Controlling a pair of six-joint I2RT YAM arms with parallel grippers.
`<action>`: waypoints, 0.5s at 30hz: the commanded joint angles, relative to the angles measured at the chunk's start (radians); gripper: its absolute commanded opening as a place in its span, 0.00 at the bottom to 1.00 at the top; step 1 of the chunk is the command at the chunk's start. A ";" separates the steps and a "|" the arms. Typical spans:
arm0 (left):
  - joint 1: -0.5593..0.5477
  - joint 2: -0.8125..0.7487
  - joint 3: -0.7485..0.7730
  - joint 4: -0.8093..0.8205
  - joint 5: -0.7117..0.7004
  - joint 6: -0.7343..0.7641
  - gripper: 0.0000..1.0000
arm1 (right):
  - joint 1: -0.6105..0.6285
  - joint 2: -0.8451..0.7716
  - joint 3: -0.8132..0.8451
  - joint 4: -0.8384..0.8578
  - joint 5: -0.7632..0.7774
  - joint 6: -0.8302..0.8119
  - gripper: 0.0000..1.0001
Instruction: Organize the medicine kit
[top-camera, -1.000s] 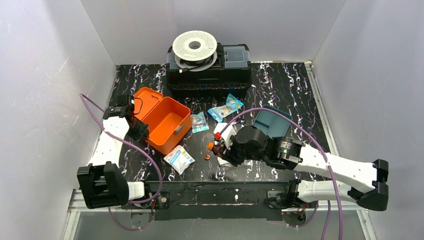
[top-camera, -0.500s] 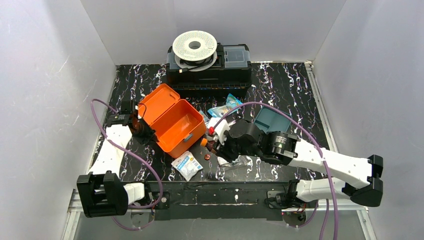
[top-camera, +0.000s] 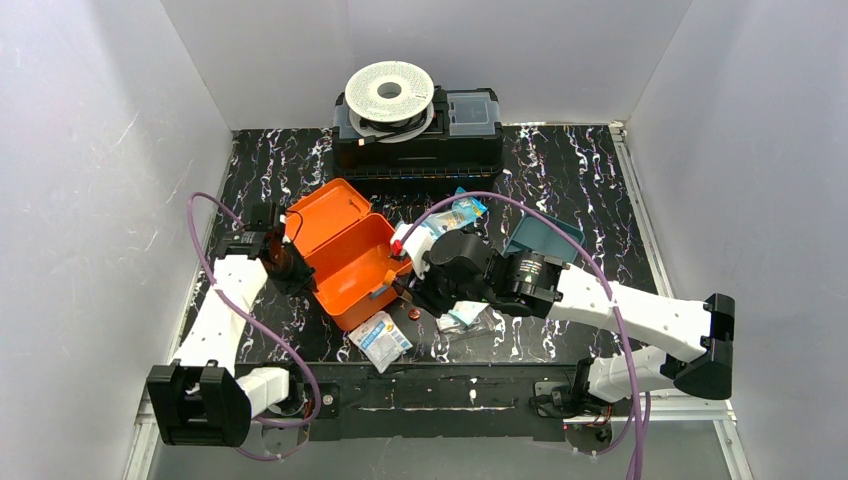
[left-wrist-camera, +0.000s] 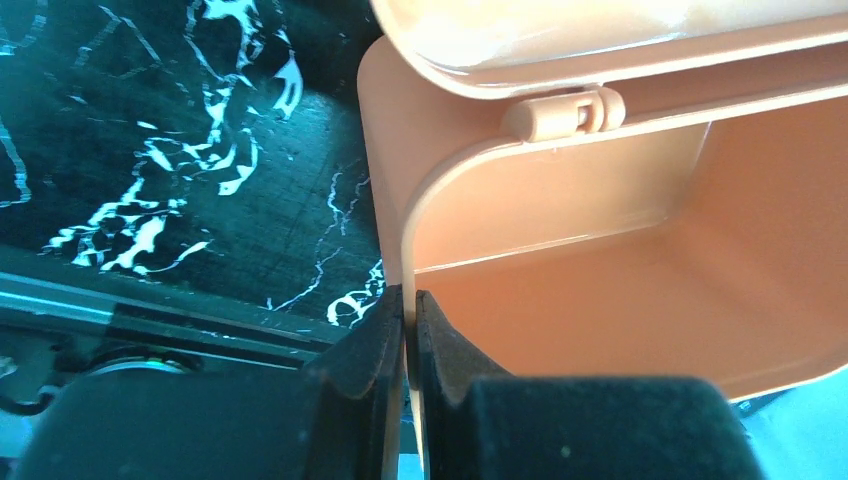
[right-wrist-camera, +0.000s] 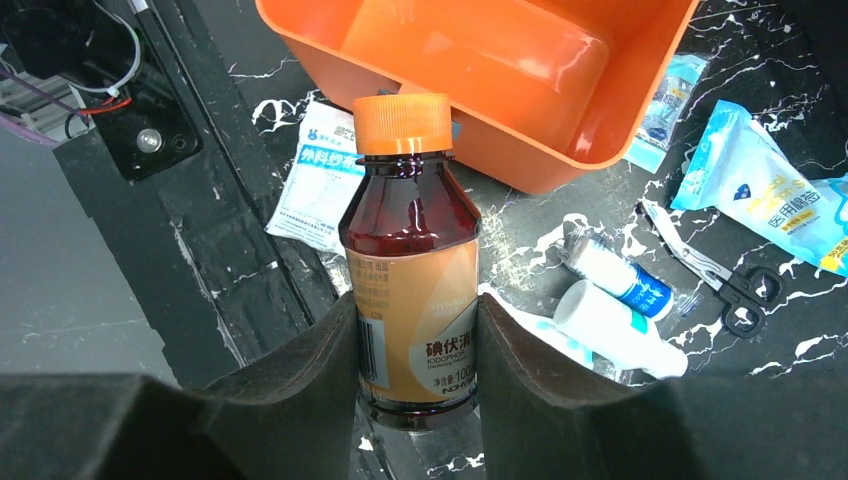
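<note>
Reading labels first: the brown bottle (right-wrist-camera: 410, 240) has an orange cap and an orange-and-white label in Chinese. We can read 碘伏 and some Latin letters below it; the rest is too small. The white-and-blue sachet (right-wrist-camera: 318, 185) beside it and the blue packet (right-wrist-camera: 770, 200) at right both carry Chinese print we can't make out.

Right hand (right-wrist-camera: 415, 335): clamped on the bottle, both pads on the label. The bottle stands upright in the wrist view, cap just beside the outer wall of the medicine kit (right-wrist-camera: 560, 170).

Left hand (left-wrist-camera: 409, 305): closed to a sliver, pinching the medicine kit's thin side wall near the hinge corner.

We see the medicine kit open on the bench (top-camera: 570, 170), left of centre, between the two hands, lid tipped back toward the left arm. A teal tray (top-camera: 545, 240) lies outside it on the bench, just behind the right arm.
</note>
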 joint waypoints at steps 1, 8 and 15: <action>-0.007 -0.063 0.114 -0.043 -0.078 0.017 0.00 | 0.006 0.000 0.071 0.048 0.027 0.031 0.25; -0.006 -0.087 0.184 -0.069 -0.209 -0.020 0.00 | 0.006 0.004 0.079 0.045 0.044 0.042 0.25; -0.006 -0.085 0.178 -0.076 -0.271 -0.037 0.00 | 0.006 0.006 0.072 0.051 0.064 0.047 0.25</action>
